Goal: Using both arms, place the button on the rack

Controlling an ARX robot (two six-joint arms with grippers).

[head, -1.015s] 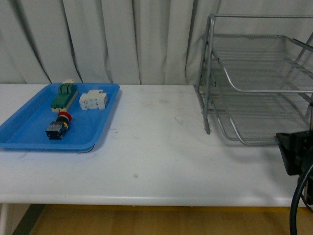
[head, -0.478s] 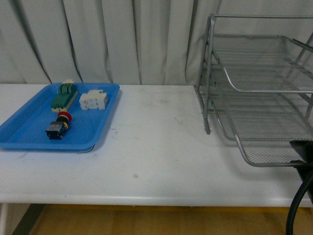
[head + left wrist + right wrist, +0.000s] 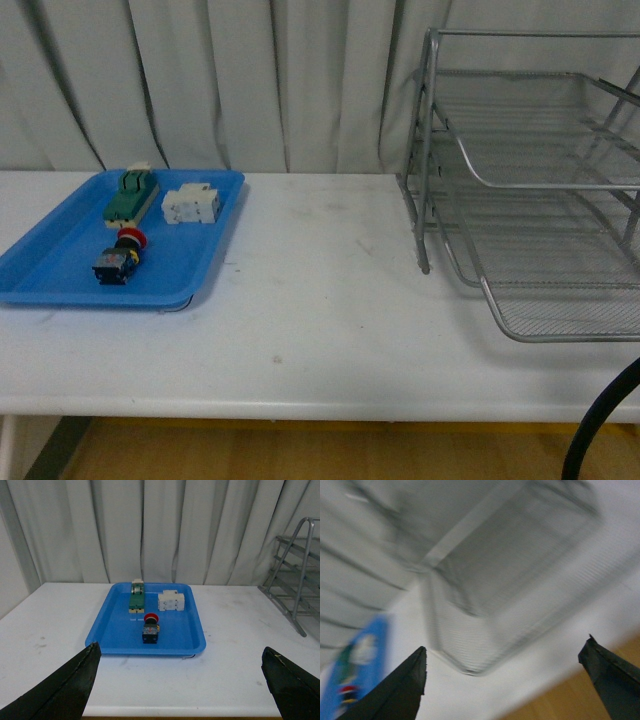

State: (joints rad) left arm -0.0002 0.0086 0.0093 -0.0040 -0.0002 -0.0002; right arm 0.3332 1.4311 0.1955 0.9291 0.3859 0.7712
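Button [image 3: 120, 258]: lies ungrasped in blue tray [image 3: 213, 262] on table [image 3: 320, 310], well apart from rack [image 3: 428, 150] with lowest tier jutting forward; left claw [image 3: 182, 680] and right claw [image 3: 505, 680] wide, empty; pickup and placement outstanding.

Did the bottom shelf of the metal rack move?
Yes. The bottom tray of the rack has slid out toward the front edge of the table, and now sticks out well past the rack's front leg.

Button [image 3: 120, 258]: red cap, yellow collar, dark body, lying on its side, left-centre of frame. Rack [image 3: 560, 300]: silver wire mesh, 2 tiers, upright at right edge, bottom tray slid out.
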